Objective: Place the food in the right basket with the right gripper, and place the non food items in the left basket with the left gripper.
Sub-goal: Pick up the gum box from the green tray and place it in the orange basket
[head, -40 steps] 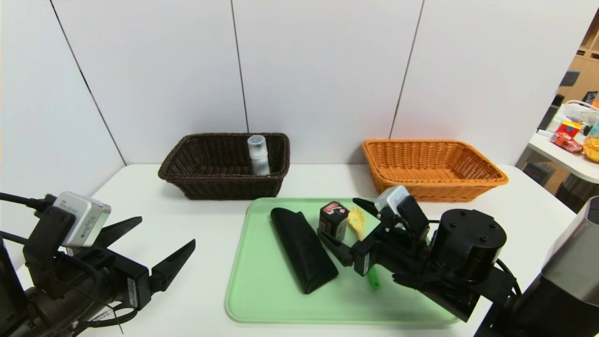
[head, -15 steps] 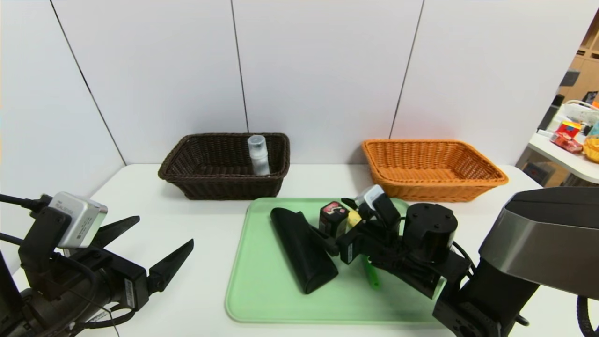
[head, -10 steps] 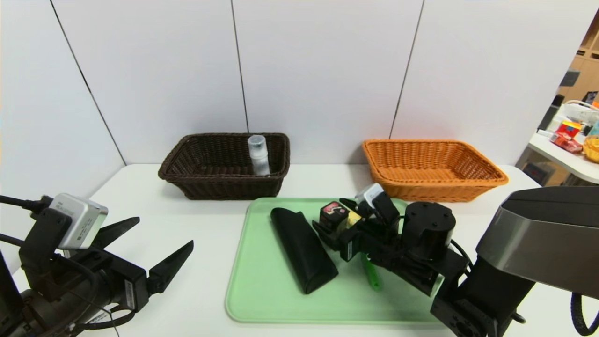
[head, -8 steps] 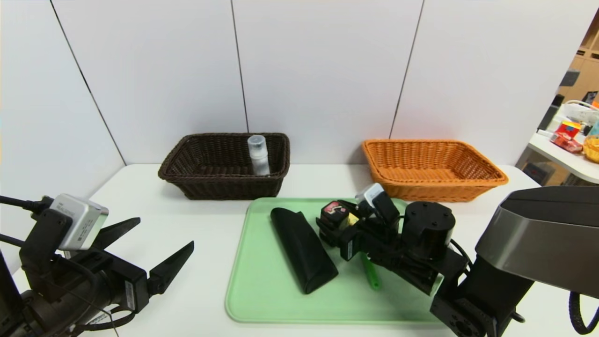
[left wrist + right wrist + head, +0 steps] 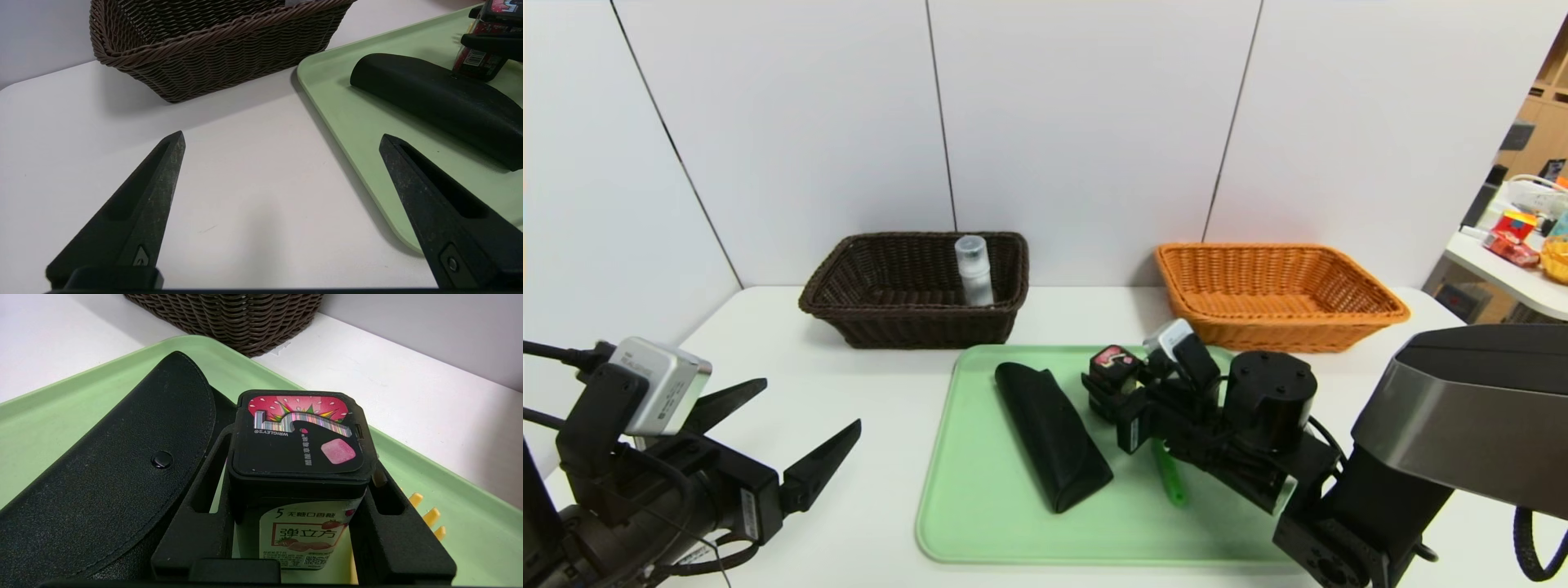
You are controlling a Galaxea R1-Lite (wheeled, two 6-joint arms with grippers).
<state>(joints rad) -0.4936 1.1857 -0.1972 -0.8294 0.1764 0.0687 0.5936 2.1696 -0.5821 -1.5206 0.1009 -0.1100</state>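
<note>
Since the earlier frame, right gripper (image 5: 1112,392) has closed around the carton (image 5: 300,457) near the tray's (image 5: 980,523) far edge — jaws flank both sides, apparently gripping. Lift straight up, clear of the black case (image 5: 1049,433), then cross to the orange basket (image 5: 1278,298). Left gripper (image 5: 792,433) idles wide open.

The right gripper (image 5: 300,506) has its jaws pressed against both sides of the small black carton (image 5: 300,457), which stands upright over the green tray (image 5: 49,416). The carton's lid bears a pink-red strawberry label. The long black soft case (image 5: 122,486) lies on the tray just beside the carton, its snap button facing up. Yellow prongs of the slotted spoon (image 5: 427,516) peek out on the carton's other side. Beyond the tray, on the white bench (image 5: 408,392), stands the dark brown basket (image 5: 241,314).
</note>
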